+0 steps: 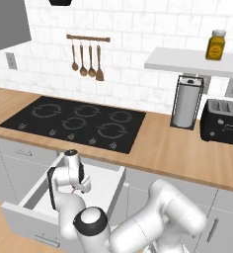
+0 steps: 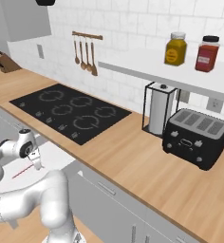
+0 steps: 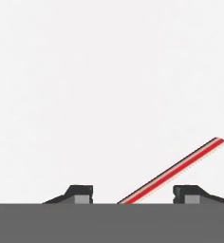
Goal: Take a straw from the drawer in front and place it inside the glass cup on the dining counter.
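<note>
Reaching into the open drawer [image 1: 111, 190]: gripper [image 3: 133, 193] over one straw [image 3: 173, 172].
Straw: thin, straight, red-pink, lying flat on white drawer floor; jaws spread, straddling it, not pinching.

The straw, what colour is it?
Red-pink with a pale stripe, the straw shows best in the hand view.

Red-pink straw [image 3: 173, 172] on the light-grey drawer's [image 1: 24, 216] white inside.
</note>
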Available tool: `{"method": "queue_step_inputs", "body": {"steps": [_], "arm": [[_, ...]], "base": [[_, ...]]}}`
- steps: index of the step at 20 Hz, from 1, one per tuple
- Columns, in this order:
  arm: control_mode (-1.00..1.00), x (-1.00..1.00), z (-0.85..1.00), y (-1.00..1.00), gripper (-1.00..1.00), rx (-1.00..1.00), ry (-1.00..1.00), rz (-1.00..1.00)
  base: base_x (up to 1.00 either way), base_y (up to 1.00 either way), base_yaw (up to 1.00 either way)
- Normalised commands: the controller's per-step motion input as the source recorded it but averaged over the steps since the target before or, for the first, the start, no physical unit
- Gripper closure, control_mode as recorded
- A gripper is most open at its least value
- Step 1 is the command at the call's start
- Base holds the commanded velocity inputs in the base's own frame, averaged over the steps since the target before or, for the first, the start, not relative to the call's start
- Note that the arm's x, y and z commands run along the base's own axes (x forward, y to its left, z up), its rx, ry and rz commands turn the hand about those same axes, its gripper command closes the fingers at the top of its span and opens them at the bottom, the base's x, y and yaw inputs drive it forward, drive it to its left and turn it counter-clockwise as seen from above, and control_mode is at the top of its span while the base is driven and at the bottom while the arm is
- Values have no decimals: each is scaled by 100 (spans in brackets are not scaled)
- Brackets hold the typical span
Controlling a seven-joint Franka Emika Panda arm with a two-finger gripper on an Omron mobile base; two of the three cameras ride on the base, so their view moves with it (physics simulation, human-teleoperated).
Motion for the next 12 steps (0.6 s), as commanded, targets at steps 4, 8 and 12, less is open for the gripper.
{"method": "queue_step_inputs", "body": {"steps": [4, 8, 12], "arm": [[-100, -42, -100, 51, 100, 1, 0, -2], [-100, -77, -99, 76, 100, 9, -8, 0], [-100, -55, -100, 67, 100, 3, -11, 0]], "base": [[0, 0, 0], [0, 0, 0], [0, 0, 0]]}}
